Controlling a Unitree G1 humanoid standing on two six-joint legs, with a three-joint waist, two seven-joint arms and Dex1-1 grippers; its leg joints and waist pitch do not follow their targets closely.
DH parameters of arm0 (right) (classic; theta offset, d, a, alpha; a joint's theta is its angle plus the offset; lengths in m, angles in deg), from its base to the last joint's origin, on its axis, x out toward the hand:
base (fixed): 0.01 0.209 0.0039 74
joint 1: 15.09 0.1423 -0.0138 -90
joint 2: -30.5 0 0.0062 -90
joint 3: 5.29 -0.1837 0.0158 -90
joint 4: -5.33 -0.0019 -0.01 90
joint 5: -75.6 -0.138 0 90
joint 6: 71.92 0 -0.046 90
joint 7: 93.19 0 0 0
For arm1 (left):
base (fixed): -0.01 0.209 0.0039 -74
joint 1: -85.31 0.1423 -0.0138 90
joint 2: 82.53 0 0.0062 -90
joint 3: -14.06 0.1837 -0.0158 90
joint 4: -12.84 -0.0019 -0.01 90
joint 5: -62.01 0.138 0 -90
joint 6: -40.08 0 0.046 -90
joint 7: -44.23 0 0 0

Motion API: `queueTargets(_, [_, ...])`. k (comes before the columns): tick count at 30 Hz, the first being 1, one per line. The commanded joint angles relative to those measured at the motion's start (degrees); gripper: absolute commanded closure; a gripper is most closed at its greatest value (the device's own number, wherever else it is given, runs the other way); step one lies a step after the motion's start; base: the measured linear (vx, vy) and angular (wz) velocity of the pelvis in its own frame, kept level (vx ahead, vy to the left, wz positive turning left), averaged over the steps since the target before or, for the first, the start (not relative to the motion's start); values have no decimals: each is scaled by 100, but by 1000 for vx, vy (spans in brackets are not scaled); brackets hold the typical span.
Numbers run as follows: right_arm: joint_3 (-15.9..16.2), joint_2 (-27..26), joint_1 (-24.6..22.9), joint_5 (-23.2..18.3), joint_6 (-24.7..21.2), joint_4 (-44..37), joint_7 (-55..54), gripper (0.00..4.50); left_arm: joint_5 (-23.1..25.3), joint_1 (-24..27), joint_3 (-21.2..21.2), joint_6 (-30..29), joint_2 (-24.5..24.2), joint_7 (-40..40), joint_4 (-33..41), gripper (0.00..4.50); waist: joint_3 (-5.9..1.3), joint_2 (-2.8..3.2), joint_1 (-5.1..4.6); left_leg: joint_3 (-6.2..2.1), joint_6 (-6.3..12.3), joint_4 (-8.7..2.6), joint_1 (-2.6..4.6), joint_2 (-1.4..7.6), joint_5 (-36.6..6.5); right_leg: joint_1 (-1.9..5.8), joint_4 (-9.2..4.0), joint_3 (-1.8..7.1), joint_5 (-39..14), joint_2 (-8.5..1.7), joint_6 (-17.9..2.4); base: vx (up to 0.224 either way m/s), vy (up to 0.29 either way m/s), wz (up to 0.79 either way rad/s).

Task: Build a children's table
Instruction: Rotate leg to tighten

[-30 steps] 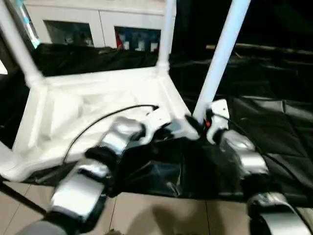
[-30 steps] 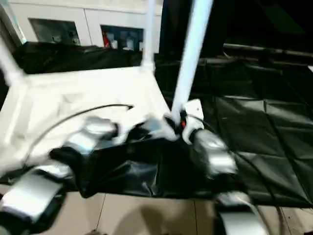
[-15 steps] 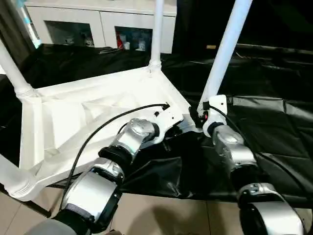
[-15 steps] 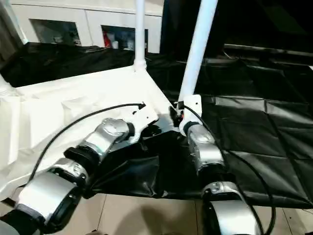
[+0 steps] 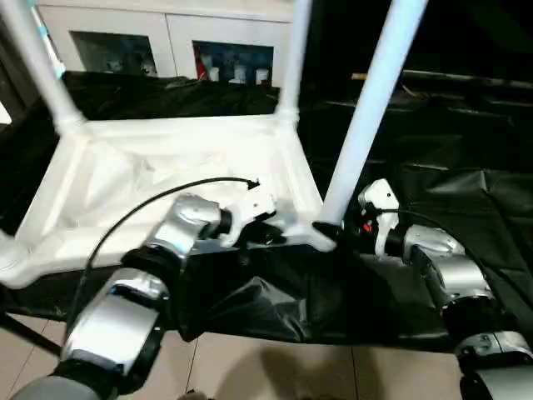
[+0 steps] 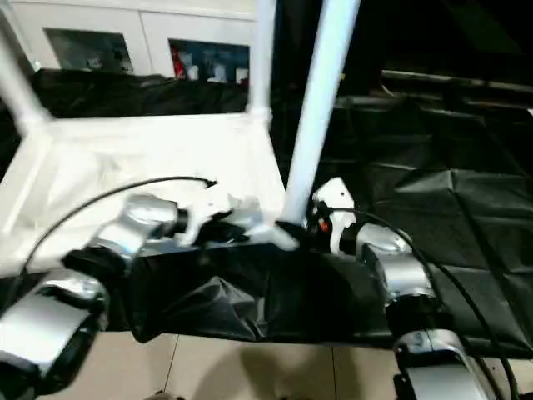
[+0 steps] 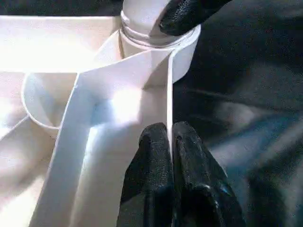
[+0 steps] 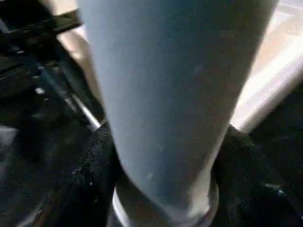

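The children's table lies upside down on black sheeting, its white ribbed tabletop (image 5: 166, 167) facing up. White legs stand in the far-left (image 5: 42, 67) and far-right (image 5: 291, 58) corner sockets. The near-right leg (image 5: 366, 108) rises from its socket (image 7: 156, 42). My left gripper (image 5: 271, 233) is shut on the tabletop's thin rim wall (image 7: 169, 94) just beside that socket. My right gripper (image 5: 341, 236) reaches in from the right. Its black fingers (image 8: 92, 165) press on both sides of the near-right leg's base (image 8: 165, 118).
A white glass-door cabinet (image 5: 166, 33) stands behind the table. Black sheeting (image 5: 450, 142) covers the ground to the right and far side. Pale floor tiles (image 5: 250, 375) lie nearest me. A black cable (image 5: 141, 212) loops over my left forearm.
The table has shifted with my arms. My right forearm now reaches the leg base from further right. The left gripper keeps its hold on the rim.
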Motion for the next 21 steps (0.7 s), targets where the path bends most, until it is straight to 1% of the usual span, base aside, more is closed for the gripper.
queueTargets(1, [67, 99, -29, -65, -57, -91, 169, 186, -50, 191, 97, -64, 9, -269, -51, 450, -300, -43, 33, -17, 646, -300, 11, 158, -1014, 293, -327, 190, -501, -258, -1627, 0, 0, 0])
queueTargets(2, [78, 116, -21, -79, -85, -86, 258, 197, -60, 208, 90, -49, -28, -303, -38, 450, -294, -42, 39, -16, 604, -301, 13, 158, -1056, 296, -332, 193, -565, -268, -1622, 0, 0, 0])
queueTargets(4, [84, 128, -28, -81, -104, -106, 314, 205, -65, 224, 83, -67, -51, -341, -10, 450, -297, -45, 40, -17, 579, -300, 17, 155, -1046, 301, -332, 197, -573, -273, -1607, 0, 0, 0])
queueTargets(5, [94, 134, -40, -89, -121, -129, 374, 223, -75, 236, 72, -81, -69, -369, 12, 450, -294, -46, 42, -17, 576, -303, 19, 154, -1049, 299, -335, 196, -590, -271, -1599, 0, 0, 0])
queueTargets(6, [103, 133, -49, -92, -125, -142, 399, 223, -80, 239, 65, -87, -72, -367, 16, 450, -297, -65, 47, -17, 577, -299, 11, 151, -1029, 305, -330, 197, -623, -278, -1583, 0, 0, 0])
queueTargets(8, [135, 126, -90, -123, -175, -192, 491, 231, -101, 251, 53, -108, -83, -394, 46, 450, -292, -74, 45, -14, 570, -298, 10, 144, -1007, 303, -340, 199, -698, -271, -1535, 0, 0, 0])
queueTargets(12, [156, 60, -188, -124, -249, -257, 438, 242, -128, 278, 25, -141, -34, -284, 95, 450, -293, -69, 50, -18, 564, -301, 10, 150, -981, 299, -337, 200, -696, -275, -1514, 0, 0, 0])
queueTargets(15, [57, -72, -206, -98, -285, -156, 70, 244, -94, 226, -48, -169, 103, 209, 30, 450, -282, -76, 38, -20, 518, -308, 8, 139, -1088, 290, -367, 201, -922, -279, -1465, 0, 0, 0])
queueTargets(16, [34, -114, -194, -57, -246, -97, -98, 245, -82, 197, -77, -192, 148, 384, -4, 450, -277, -79, 37, -24, 483, -314, 21, 137, -1155, 281, -387, 203, -1087, -282, -1417, 0, 0, 0])
queueTargets(17, [-37, -246, -163, 49, -141, 74, -579, 245, -47, 107, -158, -228, 281, 899, -115, 450, -272, -77, 21, -26, 449, -318, 20, 139, -1184, 267, -394, 210, -1167, -288, -1390, 0, 0, 0])
queueTargets(18, [-83, -355, -116, 142, -107, 248, -986, 245, -15, 32, -204, -237, 388, 1272, -211, 450, -263, -66, 11, -40, 345, -331, 47, 133, -1316, 247, -429, 210, -1442, -298, -1327, 0, 0, 0])
queueTargets(19, [-121, -477, -52, 250, -141, 454, -1474, 247, 20, -39, -235, -246, 509, 1649, -296, 450, -260, -78, -21, -52, 250, -344, 37, 113, -1356, 248, -449, 211, -1686, -294, -1222, 0, 0, 0])
queueTargets(20, [-145, -613, 5, 316, -186, 643, -1855, 248, 63, -110, -240, -274, 658, 1990, -377, 450, -255, -56, -42, -59, 195, -352, 37, 101, -1408, 240, -466, 211, -1862, -283, -1148, 0, 0, 0])
queueTargets(21, [-197, -781, 68, 353, -236, 781, -2278, 248, 111, -175, -223, -361, 837, 2295, -441, 450, -251, -60, -47, -54, 184, -355, 57, 102, -1489, 225, -494, 213, -1964, -280, -1112, 0, 0, 0])
